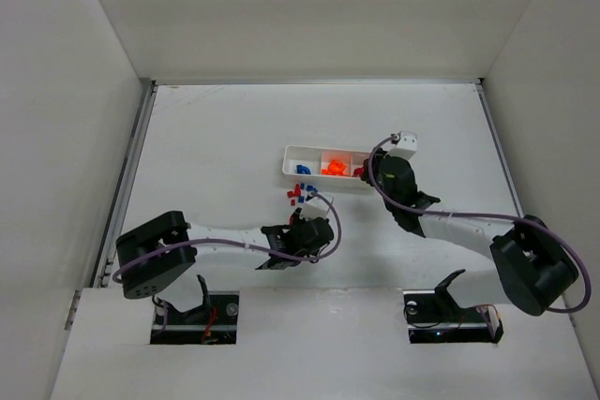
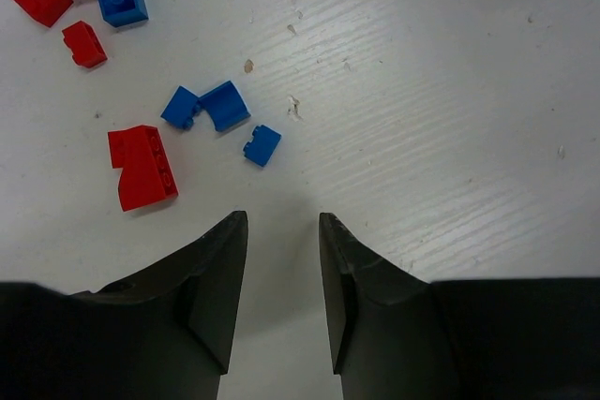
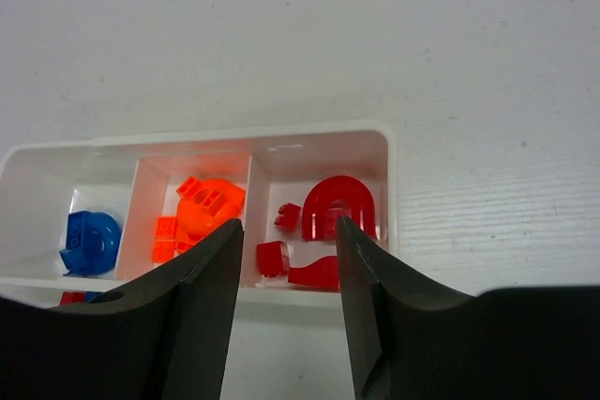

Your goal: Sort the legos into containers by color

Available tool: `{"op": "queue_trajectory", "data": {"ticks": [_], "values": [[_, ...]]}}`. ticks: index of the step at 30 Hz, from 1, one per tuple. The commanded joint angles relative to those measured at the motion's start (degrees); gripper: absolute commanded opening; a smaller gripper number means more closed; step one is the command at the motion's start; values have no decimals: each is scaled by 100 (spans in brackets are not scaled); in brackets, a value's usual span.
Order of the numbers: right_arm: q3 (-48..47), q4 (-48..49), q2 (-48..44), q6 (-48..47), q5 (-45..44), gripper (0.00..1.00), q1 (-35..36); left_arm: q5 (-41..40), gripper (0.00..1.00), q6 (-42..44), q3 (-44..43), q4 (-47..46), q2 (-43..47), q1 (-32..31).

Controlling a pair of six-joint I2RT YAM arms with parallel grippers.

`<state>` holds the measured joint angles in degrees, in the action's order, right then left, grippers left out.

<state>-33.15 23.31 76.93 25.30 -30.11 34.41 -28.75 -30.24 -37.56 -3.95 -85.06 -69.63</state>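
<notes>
Left end effector [image 2: 281, 220], jaws narrowly apart and empty, hovers just short of scattered blue legos [image 2: 225, 105].

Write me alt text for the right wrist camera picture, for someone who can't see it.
A long white tray on a white table holds blue legos in its left compartment, orange legos in the middle and red legos in the right. In the foreground, two black jaws stand apart with nothing between them.
</notes>
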Motion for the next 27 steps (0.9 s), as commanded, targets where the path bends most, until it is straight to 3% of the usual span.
{"op": "queue_trajectory", "data": {"ticks": [1, 14, 23, 27], "values": [[133, 200, -257, 28, 23, 50, 34, -192, 33, 158, -243, -247, -168, 67], [291, 341, -204, 151, 31, 49, 61, -183, 29, 633, -392, -598, -696, 393], [318, 350, -213, 186, 31, 49, 43, -157, 13, 774, -410, -766, -820, 314], [370, 350, -292, 186, 31, 49, 35, -131, 9, 765, -445, -696, -478, 235]]}}
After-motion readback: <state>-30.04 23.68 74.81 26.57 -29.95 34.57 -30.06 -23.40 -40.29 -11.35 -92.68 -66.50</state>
